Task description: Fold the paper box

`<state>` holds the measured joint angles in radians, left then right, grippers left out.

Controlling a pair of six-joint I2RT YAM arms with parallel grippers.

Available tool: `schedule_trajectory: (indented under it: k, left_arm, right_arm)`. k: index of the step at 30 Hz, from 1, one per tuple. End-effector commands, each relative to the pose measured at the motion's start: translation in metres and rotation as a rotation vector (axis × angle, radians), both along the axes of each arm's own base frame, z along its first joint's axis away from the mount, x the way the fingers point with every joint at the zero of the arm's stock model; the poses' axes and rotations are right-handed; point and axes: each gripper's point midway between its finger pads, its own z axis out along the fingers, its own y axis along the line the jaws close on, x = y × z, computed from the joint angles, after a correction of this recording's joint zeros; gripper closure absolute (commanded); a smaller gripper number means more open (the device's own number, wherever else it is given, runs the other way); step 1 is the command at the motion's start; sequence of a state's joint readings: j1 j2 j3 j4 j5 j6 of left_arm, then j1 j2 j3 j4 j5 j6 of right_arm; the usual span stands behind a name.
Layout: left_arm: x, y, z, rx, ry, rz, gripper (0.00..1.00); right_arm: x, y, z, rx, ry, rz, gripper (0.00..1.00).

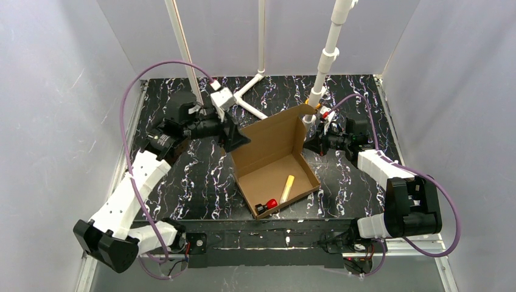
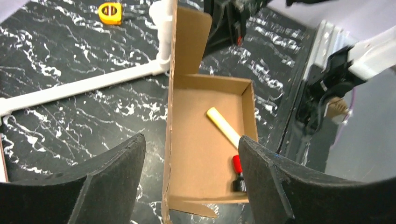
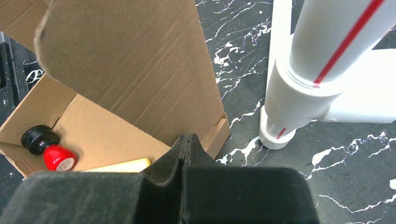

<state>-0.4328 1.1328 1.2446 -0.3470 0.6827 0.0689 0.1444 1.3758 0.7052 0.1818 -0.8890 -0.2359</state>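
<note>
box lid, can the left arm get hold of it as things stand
Probably yes. The left fingers are open, and the left edge of the raised lid looks to stand in the gap between them. Nothing else appears to be in the way.

Left gripper spread wide, right gripper closed, arms seemingly angled inward

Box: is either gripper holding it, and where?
Nothing looks held. Left gripper is open astride the box's raised lid edge; right gripper is shut beside the lid, no cardboard between its fingers.
</note>
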Motion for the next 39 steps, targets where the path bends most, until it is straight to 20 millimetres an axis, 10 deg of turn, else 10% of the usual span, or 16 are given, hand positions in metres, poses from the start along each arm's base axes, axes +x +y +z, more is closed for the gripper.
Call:
schedule_trajectory:
  k: [1, 15, 33, 39]
  left_arm:
    - [-0.004, 0.006, -0.020, 0.190, -0.058, 0.010, 0.31]
    - [-0.014, -0.003, -0.038, 0.484, -0.314, -0.002, 0.96]
    - [-0.021, -0.007, -0.040, 0.428, -0.413, -0.002, 1.00]
    - [-0.008, -0.008, -0.026, 0.457, -0.559, -0.009, 1.00]
  right_arm:
    - [0.008, 0.000, 0.013, 0.007, -0.052, 0.002, 0.99]
    - [0.007, 0.002, 0.013, 0.018, -0.048, 0.011, 0.99]
    - [-0.028, 0.022, 0.000, 0.088, 0.015, 0.062, 0.99]
    - [0.010, 0.020, -0.001, 0.042, -0.028, -0.066, 0.99]
